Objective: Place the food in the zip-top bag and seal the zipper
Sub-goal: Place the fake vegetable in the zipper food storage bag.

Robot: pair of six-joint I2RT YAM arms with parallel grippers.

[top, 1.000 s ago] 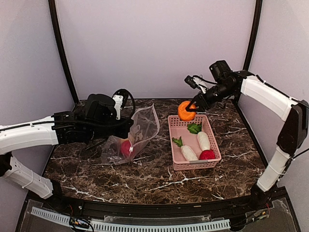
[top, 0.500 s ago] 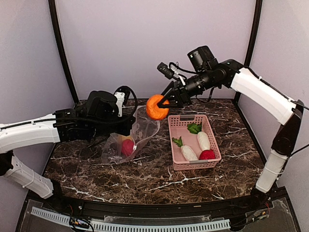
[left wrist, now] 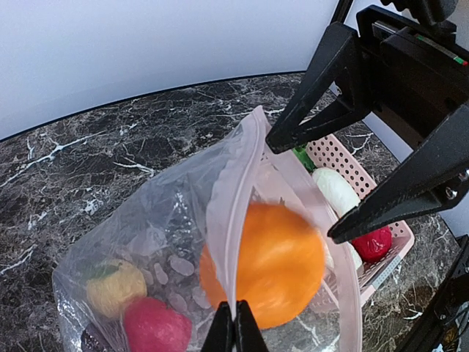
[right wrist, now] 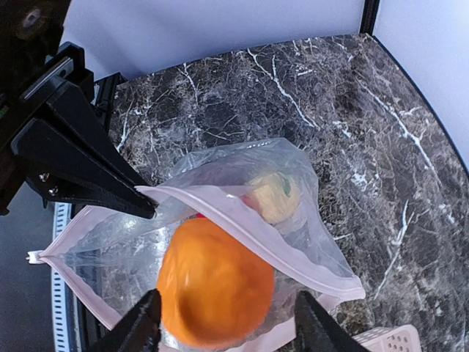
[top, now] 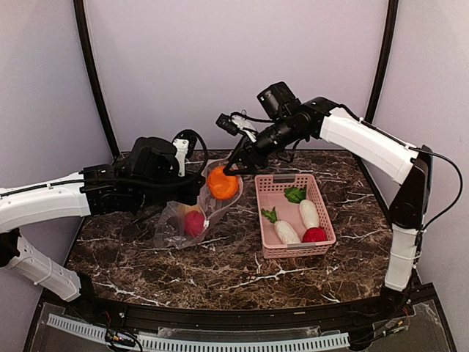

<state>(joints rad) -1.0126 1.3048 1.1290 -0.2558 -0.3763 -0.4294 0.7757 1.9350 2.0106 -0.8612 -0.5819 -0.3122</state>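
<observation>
Left gripper (left wrist: 234, 331): pinching the zip-top bag (top: 192, 213) open by its rim.
Right gripper (right wrist: 226, 295): standing wide apart, with the orange ball (top: 222, 183) dropping in.
Remaining: radishes (top: 309, 213) and red ball (top: 315, 235) waiting in the basket (top: 327, 213); zipper (left wrist: 233, 198) lying unsealed.

pink basket (top: 297, 251): upright, table's right half | marble table (top: 220, 275): dark, white-veined | back wall (top: 220, 66): pale lilac

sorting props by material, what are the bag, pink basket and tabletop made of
Bag: thin clear plastic film, creased, fruit showing through. Pink basket: likely moulded plastic, perforated walls. Tabletop: dark, white-veined marble look; real stone or laminate, cannot tell.
</observation>
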